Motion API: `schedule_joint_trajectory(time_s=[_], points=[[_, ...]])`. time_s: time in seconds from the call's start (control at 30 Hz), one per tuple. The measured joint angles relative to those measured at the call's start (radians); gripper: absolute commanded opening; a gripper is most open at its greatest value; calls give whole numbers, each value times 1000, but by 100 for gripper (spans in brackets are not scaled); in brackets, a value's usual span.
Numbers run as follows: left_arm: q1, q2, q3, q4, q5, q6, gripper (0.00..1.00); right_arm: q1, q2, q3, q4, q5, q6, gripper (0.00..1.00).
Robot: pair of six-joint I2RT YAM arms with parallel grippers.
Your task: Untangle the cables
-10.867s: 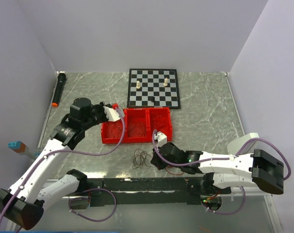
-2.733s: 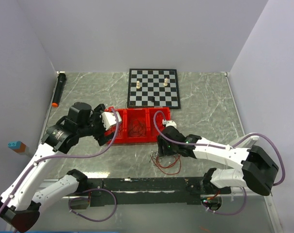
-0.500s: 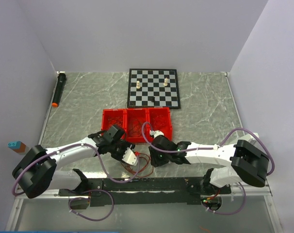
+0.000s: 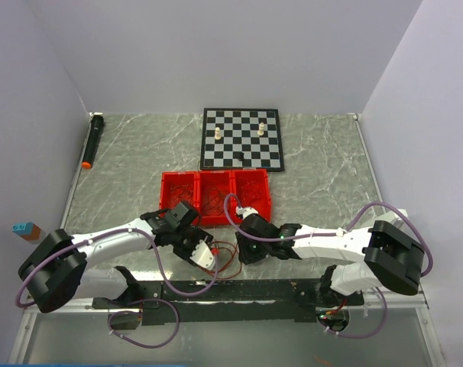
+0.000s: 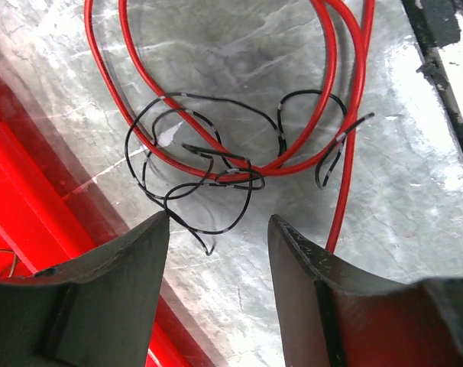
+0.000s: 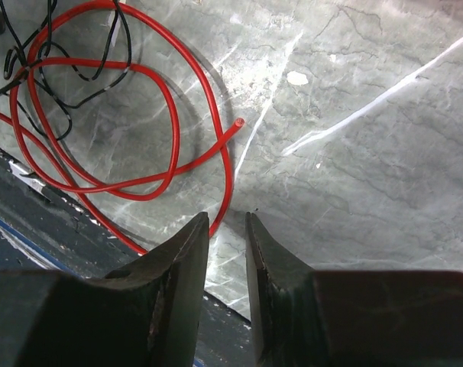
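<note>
The cables [image 4: 225, 257] lie flat on the counter [image 4: 323, 168] near its front edge, between both arms, in loose loops and a tangle. This looks like the grasping step. The left gripper [image 5: 218, 222] has its fingers spread over the black tangle [image 5: 231, 177]. The right gripper [image 6: 227, 218] has its fingers nearly together by a red strand [image 6: 230, 130]; they do not pinch it. Next, each should grip one colour and pull apart.

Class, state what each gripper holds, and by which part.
Nothing is gripped. The left gripper stands open before the loose end of the black cable; the right gripper, jaws narrow but apart, is by a stretch of the red cable.
</note>
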Motion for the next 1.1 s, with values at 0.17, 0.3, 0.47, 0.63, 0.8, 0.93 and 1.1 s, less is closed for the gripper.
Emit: schedule_joint_trajectory(time_s=[0.17, 0.3, 0.47, 0.63, 0.8, 0.93, 1.1], points=[[-7, -3, -6, -2, -1, -1, 35, 0, 0, 0, 0, 0, -2, 30], [-18, -3, -15, 18, -6, -13, 3, 0, 0, 0, 0, 0, -3, 28], [-35, -3, -16, 41, -15, -22, 1, 0, 0, 0, 2, 0, -3, 24], [-36, -32, -16, 25, -35, -60, 1, 0, 0, 0, 4, 0, -6, 20], [-37, -125, 10, -32, -76, -133, 1, 0, 0, 0, 4, 0, -6, 20], [-37, -180, 116, -85, -107, -203, 1, 0, 4, 0, 3, 0, -7, 19], [-37, -233, 277, -129, -137, -274, 1, 0, 27, 0, 4, 1, -10, 17]])
